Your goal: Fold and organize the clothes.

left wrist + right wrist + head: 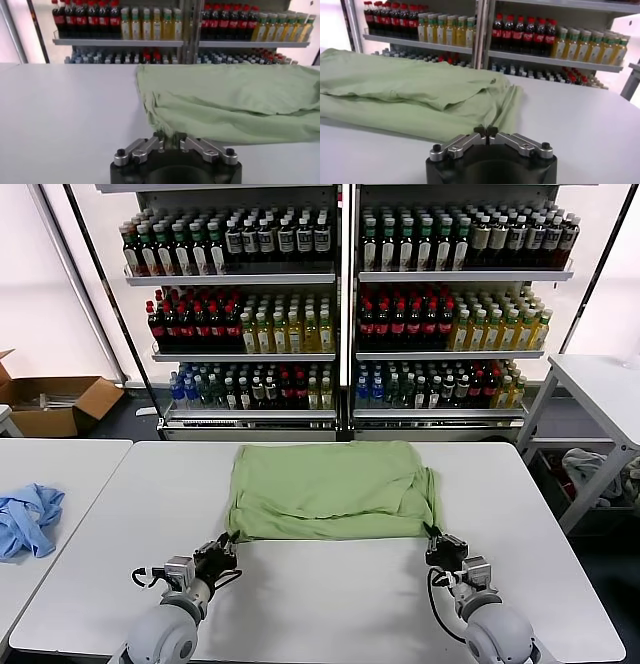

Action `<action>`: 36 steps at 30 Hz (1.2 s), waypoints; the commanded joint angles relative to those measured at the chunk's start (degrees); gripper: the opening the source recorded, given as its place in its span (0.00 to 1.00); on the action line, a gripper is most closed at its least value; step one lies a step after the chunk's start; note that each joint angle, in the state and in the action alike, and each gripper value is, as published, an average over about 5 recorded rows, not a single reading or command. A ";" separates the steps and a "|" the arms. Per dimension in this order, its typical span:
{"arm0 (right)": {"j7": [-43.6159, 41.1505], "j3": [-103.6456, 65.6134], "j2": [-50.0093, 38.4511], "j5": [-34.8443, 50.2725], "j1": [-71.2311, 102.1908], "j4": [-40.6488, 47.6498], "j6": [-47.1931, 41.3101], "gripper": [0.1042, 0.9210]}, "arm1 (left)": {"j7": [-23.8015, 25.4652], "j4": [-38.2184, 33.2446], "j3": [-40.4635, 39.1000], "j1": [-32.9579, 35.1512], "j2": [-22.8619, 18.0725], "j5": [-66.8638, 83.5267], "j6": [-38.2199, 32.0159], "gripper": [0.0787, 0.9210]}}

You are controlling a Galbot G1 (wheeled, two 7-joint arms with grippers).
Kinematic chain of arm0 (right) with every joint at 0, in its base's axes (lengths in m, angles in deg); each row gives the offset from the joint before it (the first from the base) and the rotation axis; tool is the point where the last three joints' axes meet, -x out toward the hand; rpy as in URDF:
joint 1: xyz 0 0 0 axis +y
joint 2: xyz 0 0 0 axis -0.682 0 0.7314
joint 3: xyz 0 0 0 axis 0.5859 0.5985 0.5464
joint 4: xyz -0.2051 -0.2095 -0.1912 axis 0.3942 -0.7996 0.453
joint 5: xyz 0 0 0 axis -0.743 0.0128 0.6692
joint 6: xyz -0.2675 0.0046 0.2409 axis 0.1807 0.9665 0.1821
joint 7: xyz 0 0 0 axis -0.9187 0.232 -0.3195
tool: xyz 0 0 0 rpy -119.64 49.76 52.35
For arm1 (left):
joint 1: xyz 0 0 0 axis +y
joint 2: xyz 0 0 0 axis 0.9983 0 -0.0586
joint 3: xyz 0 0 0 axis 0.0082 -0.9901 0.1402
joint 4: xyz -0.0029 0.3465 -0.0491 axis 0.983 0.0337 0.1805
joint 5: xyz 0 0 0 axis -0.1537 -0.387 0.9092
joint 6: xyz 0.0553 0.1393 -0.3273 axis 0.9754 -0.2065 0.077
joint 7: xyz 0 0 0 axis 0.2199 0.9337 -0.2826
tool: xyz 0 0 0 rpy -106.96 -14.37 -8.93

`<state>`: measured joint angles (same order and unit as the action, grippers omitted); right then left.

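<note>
The light green T-shirt [330, 489] lies flat on the white table [330, 609], folded, with its near hem toward me. My left gripper [225, 546] is at the near left corner, and in the left wrist view its fingers [170, 136] are closing with a bunch of green T-shirt [235, 100] cloth between them. My right gripper [437, 539] is at the near right corner. In the right wrist view its fingertips [485, 131] meet on the hem of the T-shirt [410, 90]. No print shows on the shirt.
A light blue garment [28, 519] lies on the neighbouring table to the left. Shelves of bottles [340, 314] stand behind the table. A cardboard box [55, 399] sits on the floor at the far left, and another table [600, 384] stands at the right.
</note>
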<state>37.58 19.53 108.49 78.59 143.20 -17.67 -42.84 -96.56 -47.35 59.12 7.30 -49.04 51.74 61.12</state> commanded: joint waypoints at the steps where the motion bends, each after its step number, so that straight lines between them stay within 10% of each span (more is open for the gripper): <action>1: -0.02 -1.76 -1.15 0.23 1.02 -2.58 -0.09 0.02 | 0.35 -2.28 0.21 0.86 1.59 -2.89 -0.53 0.09; 12: -0.04 -7.90 -4.70 2.96 7.72 -8.68 -0.57 0.02 | -1.19 -7.54 1.94 5.75 3.97 -3.20 -0.84 0.00; 36: 5.34 -10.09 -4.08 -6.74 36.56 -24.75 -0.49 0.02 | -18.50 -29.15 4.04 39.54 7.73 -20.66 -2.90 0.00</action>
<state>41.87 10.30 104.58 74.76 170.33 -38.54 -43.74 -107.24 -69.07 62.21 31.72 -42.22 38.92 59.01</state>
